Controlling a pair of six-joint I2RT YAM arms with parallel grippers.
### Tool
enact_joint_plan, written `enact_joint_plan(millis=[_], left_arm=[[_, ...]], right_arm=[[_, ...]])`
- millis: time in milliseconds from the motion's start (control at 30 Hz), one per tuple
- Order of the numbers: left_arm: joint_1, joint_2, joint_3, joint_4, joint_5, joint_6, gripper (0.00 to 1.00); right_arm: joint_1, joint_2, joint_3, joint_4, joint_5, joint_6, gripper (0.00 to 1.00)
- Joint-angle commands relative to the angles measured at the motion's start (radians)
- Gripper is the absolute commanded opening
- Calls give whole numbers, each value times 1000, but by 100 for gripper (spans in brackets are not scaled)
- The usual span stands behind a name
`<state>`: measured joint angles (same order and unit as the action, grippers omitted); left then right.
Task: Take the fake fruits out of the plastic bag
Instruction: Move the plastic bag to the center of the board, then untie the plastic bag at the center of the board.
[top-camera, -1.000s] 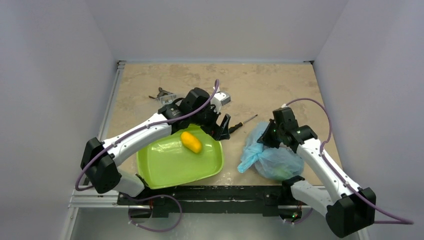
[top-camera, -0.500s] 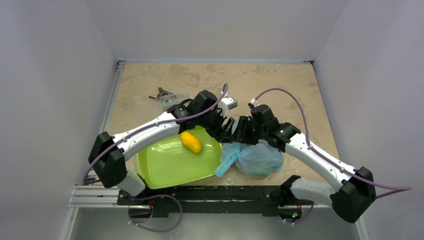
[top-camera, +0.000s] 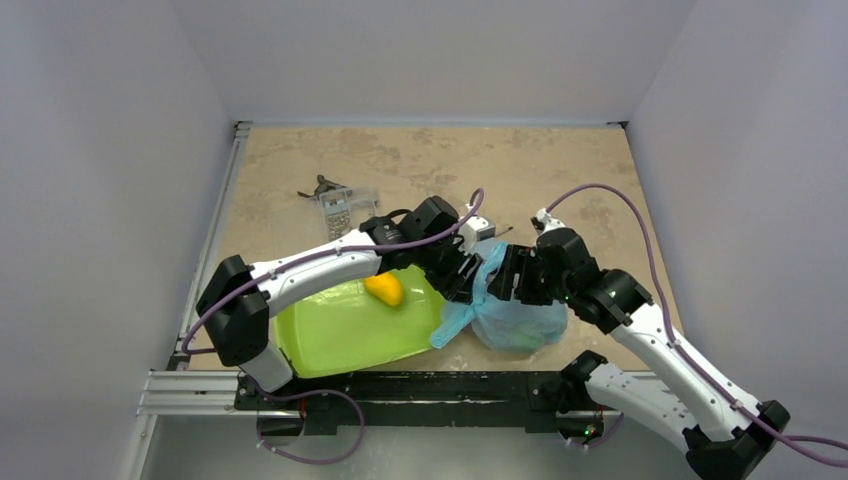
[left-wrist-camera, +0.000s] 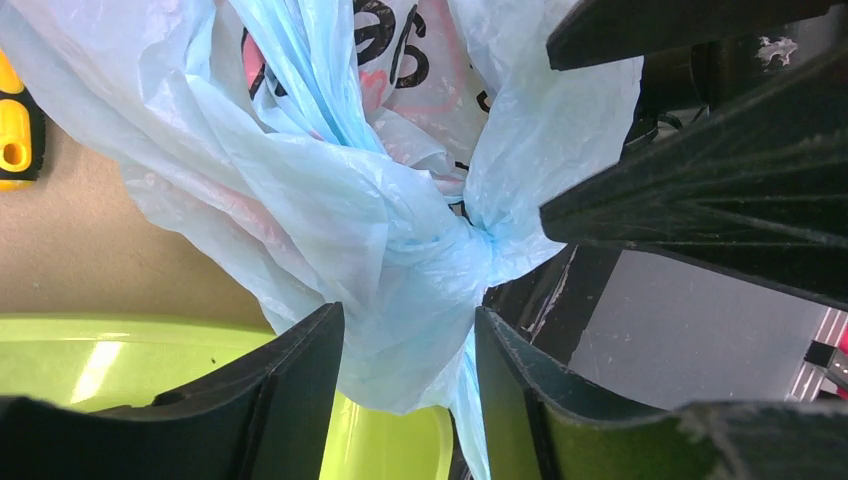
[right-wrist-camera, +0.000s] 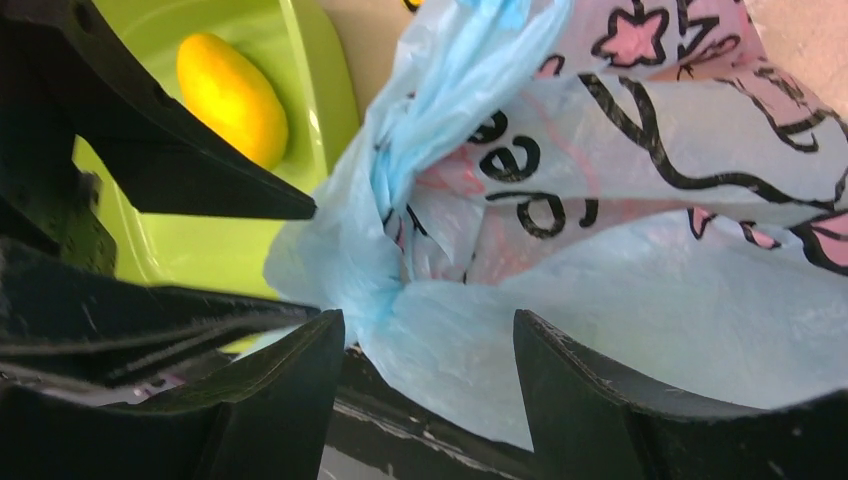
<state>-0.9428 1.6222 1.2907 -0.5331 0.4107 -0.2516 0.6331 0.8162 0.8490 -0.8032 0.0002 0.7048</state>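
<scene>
Find the plastic bag (top-camera: 515, 318) on the tabletop (top-camera: 560, 170) just right of the lime-green tray (top-camera: 300, 340), twisted neck against the tray's right rim, loose tail drooping over that rim. Expect the fake fruits inside. None seen plainly through the crinkled blue film, only a faint green tinge on the side away from the tray. Count the task as barely begun.

Note the left gripper (left-wrist-camera: 408, 310) at the tray's right rim, narrowed onto the twisted neck, plastic between the fingers but not yet pinched. Read that as still closing, not yet a hold. Note the right gripper (right-wrist-camera: 428, 315) a little farther from the tray, at a middling spread, opening around a fatter bunch of film beside the same knot.

Judge the step in hand as opening the neck. To do it well:
- Once both grippers hold film, draw them apart slowly, left toward the tray, right away from it.
- Stay low over the tabletop to avoid lifting the whole load.
- Watch the knot. If tightening rather than loosening, stop and regrip on the loose tail over the tray's rim.
- Pinch film only, never a fruit through it.
- Beware of tearing or slipping on such thin plastic.
- Aim the mouth at the tray, clear of the orange-yellow oval fruit (top-camera: 383, 289) lying in its far right part.
</scene>
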Motion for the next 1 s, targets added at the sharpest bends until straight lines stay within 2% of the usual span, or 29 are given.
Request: enact_joint_plan(millis=[0,133,200,367,500,667,833,967], left_arm=[[-18,15,55,-10,-17,33,47],[-30,32,63,-19,-23,41,42],[-34,37,68,-28,-26,49,36],[-37,47,77,-44,-36,63,9],[-38,38,84,-56,-35,81,0],[-38,15,68,-30,29,89,0],[-37,5,51,8,78,79,0],[-37,-1,46,22,98,72,0]], right_arm=[[2,-16,-1,-71,-70,-73,63],[3,-9,-2,-73,-119,-116,64],[6,6,6,-75,-127,-129,64],[36,35,27,-97,-84,-137,63],[73,48,24,-91,-67,-134,60],[165,90,26,-59,-7,-99,61],[267,145,45,-55,134,-21,60],[270,133,21,-19,196,46,39]])
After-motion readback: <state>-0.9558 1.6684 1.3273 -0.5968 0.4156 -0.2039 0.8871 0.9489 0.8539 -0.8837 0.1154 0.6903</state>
